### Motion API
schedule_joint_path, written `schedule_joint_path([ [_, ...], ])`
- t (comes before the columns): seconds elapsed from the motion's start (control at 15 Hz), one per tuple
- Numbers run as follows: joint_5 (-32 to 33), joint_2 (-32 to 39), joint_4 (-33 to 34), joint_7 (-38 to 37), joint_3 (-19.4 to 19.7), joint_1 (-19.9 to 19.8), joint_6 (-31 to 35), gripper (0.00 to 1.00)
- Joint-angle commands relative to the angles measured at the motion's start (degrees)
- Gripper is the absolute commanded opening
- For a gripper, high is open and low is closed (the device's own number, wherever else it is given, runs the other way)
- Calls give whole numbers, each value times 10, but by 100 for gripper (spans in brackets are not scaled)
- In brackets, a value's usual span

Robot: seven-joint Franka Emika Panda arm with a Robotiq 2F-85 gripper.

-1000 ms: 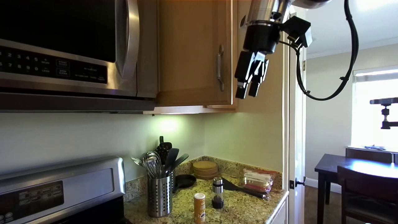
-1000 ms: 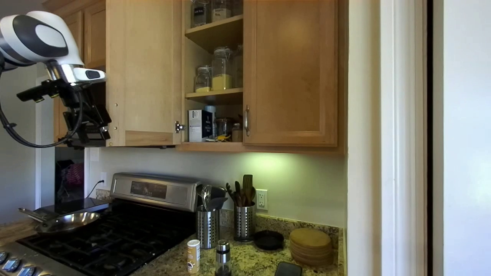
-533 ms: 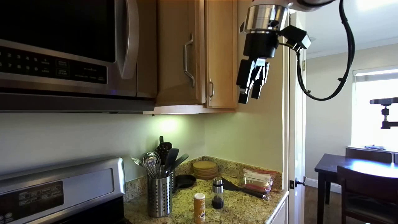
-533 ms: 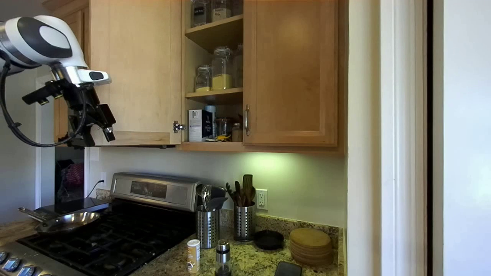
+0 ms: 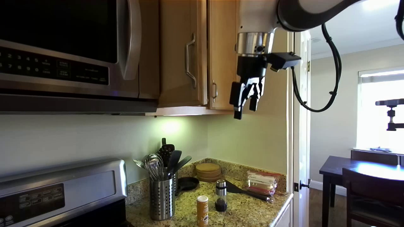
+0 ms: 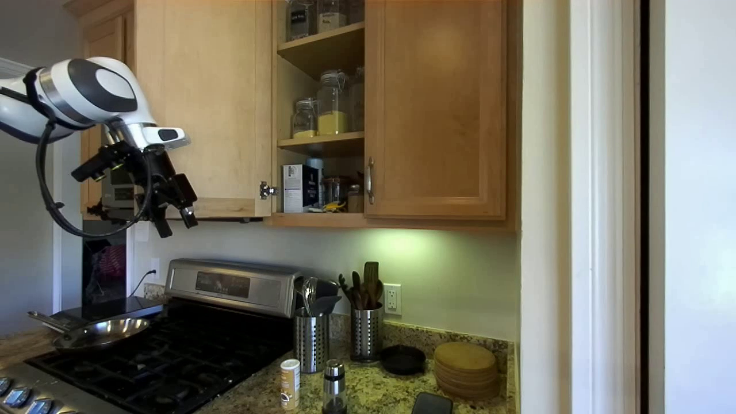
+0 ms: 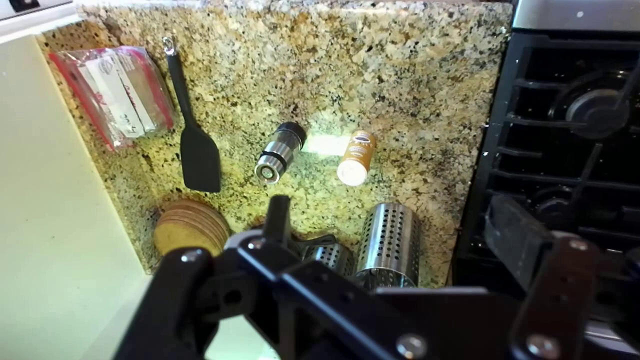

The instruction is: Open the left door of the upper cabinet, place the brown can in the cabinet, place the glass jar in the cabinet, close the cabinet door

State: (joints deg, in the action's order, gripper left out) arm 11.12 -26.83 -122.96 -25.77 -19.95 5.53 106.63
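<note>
The left door of the upper cabinet (image 6: 207, 109) stands swung wide open, its bar handle (image 5: 189, 60) facing the microwave side. Inside the upper cabinet (image 6: 316, 219), shelves show. On the granite counter the brown can (image 5: 202, 212) stands upright with a white lid; it also appears in the wrist view (image 7: 360, 150). Close beside it is the upright glass jar (image 5: 221, 200), with a silver and black top. My gripper (image 5: 245, 112) hangs in the air, pointing down, well above the counter. In the wrist view its fingers (image 7: 278, 217) are spread far apart with nothing between them.
Steel utensil holders (image 7: 392, 240) stand behind the can. Beside them are round wooden boards (image 6: 466, 368), a black spatula (image 7: 200, 157) and a plastic bag (image 7: 117, 95). The stove (image 6: 161, 356) bears a pan (image 6: 103, 334). Shelves hold jars and a box (image 6: 299, 188).
The left door has swung wider open, mostly in the earlier half second. My gripper, open throughout, has moved down and across toward the counter. The can and jar have stayed put.
</note>
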Motion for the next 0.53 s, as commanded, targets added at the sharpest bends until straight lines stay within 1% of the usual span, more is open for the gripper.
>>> schedule_joint_path([
  [0.0, 10, 28, -27, -23, 10, -6, 58, 100],
  [0.33, 16, 89, -73, -2, 32, -7, 222, 100],
  [0.47, 6, 122, -90, 29, 48, -3, 301, 100],
])
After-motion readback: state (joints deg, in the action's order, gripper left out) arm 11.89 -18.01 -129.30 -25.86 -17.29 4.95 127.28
